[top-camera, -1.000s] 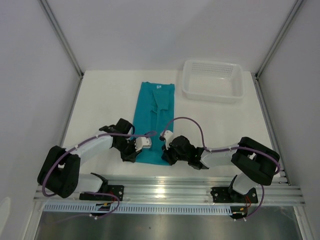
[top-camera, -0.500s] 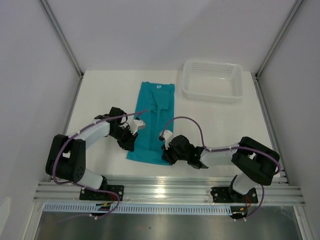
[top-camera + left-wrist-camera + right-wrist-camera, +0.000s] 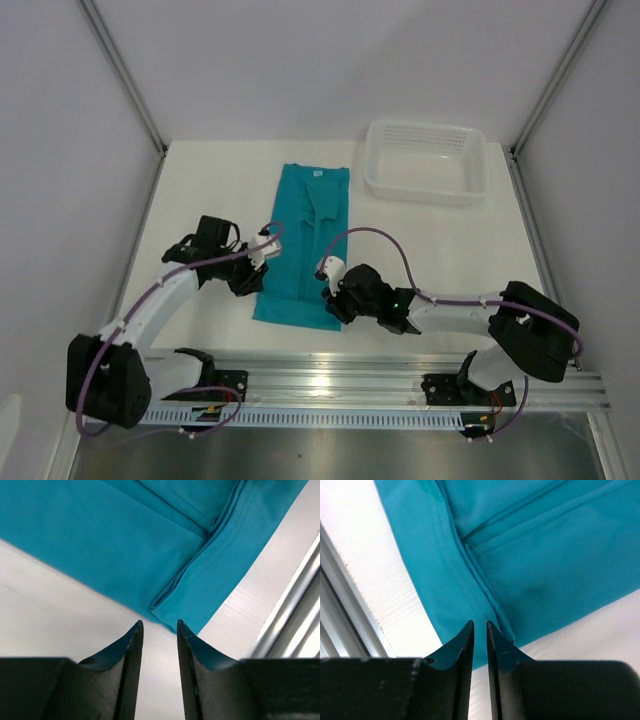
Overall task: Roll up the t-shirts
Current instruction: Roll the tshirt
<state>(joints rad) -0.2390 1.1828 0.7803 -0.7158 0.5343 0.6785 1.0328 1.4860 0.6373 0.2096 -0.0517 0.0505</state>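
The white table (image 3: 200, 190) has the teal t-shirt (image 3: 305, 240) on it, folded into a long narrow strip that lies flat down the middle. Its neck label (image 3: 320, 173) is at the far end and its hem (image 3: 295, 318) is toward the arms. The white basket (image 3: 425, 192) sits well apart at the far right. Both arms are down at the hem end, one at each near corner, so I take the step in hand to be starting the roll from the hem. The left gripper (image 3: 159, 627) hovers just off the near left corner with its jaws a modest way apart and nothing between them. The right gripper (image 3: 480, 627) is over the stitched edge (image 3: 435, 565) at the near right corner, open only a slit, and as far as I can see it holds nothing either. To do this well, I'd say each gripper wants every folded layer (image 3: 165, 597) at its corner, not just the top sheet, or the strip will splay open. Both should bite at the same depth along the hem and turn it over together. If they roll at the same pace with the fabric taut between them, the roll should run straight toward the label. The narrow right opening looks too tight for that stacked edge and probably needs widening first.
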